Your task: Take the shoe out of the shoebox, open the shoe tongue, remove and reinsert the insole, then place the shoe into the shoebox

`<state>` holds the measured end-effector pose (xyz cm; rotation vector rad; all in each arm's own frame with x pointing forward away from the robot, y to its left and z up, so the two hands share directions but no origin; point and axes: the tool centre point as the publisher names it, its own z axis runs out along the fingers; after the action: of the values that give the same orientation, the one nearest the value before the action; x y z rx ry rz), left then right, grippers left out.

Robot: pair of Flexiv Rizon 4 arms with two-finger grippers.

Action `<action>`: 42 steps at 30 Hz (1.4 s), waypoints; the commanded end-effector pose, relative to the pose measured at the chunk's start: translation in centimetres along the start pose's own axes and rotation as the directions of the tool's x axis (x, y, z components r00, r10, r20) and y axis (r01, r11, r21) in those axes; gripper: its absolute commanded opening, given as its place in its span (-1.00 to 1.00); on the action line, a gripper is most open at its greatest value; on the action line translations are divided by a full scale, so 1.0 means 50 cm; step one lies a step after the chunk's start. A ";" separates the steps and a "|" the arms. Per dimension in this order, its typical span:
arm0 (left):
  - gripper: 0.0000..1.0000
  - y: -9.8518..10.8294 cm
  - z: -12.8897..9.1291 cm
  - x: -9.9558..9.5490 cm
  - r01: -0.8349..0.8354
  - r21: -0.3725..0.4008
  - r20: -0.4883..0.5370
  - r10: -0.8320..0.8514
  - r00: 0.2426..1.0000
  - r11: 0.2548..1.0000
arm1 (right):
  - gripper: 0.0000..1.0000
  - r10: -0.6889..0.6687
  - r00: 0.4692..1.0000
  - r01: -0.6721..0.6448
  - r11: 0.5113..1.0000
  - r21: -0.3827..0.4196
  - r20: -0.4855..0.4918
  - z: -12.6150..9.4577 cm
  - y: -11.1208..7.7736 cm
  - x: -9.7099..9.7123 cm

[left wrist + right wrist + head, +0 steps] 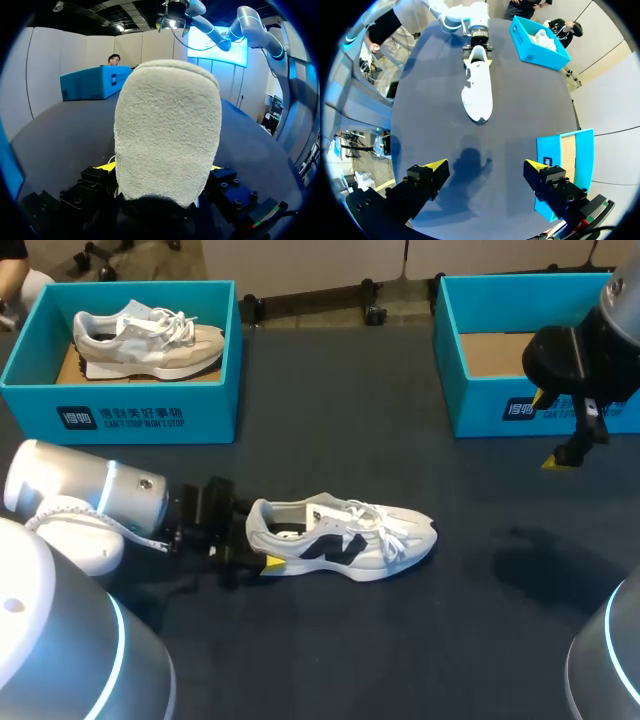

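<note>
A white sneaker (345, 535) with a dark side mark lies upright on the dark table, toe pointing right. My left gripper (262, 542) is at its heel, low on the table, with a yellow tip on each side of the heel. In the left wrist view the fuzzy heel (167, 130) fills the space between the fingers (107, 166), which press it from both sides. My right gripper (550, 430) hangs open and empty high above the table, in front of the empty blue shoebox (450, 360). Its wrist view looks down on the sneaker (477, 92) well ahead of the gripper (487, 167).
A second blue shoebox (140, 410) at the back left holds another pale sneaker (150, 340). The empty box (570, 150) at the back right shows a cardboard floor. Bare dark tabletop lies between the shoe and the right box.
</note>
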<state>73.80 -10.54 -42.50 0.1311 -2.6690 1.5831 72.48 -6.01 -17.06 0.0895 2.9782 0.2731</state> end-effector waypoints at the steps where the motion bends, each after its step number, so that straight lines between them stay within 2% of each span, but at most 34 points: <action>1: -1.00 0.004 -0.018 -0.006 -0.008 -0.007 -0.006 0.008 1.000 1.000 | 1.00 0.001 1.000 -0.001 1.000 0.004 -0.002 0.003 0.002 -0.003; 9: -1.00 0.011 -0.036 -0.020 -0.012 -0.027 -0.012 0.011 1.000 1.000 | 1.00 0.001 1.000 -0.001 1.000 0.004 -0.002 0.003 0.002 -0.003; 41: -1.00 0.014 -0.037 -0.024 -0.003 -0.038 -0.020 0.002 1.000 0.999 | 1.00 0.001 1.000 -0.001 1.000 0.004 -0.002 0.003 0.002 -0.003; 42: -1.00 0.014 -0.037 -0.024 -0.003 -0.038 -0.020 0.002 1.000 0.999 | 1.00 0.081 0.997 -0.081 0.997 0.009 0.019 0.007 0.002 -0.008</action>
<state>74.84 -8.63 -42.40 0.1089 -2.6809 1.5307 72.53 -6.06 -17.06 0.0960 2.9770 0.2723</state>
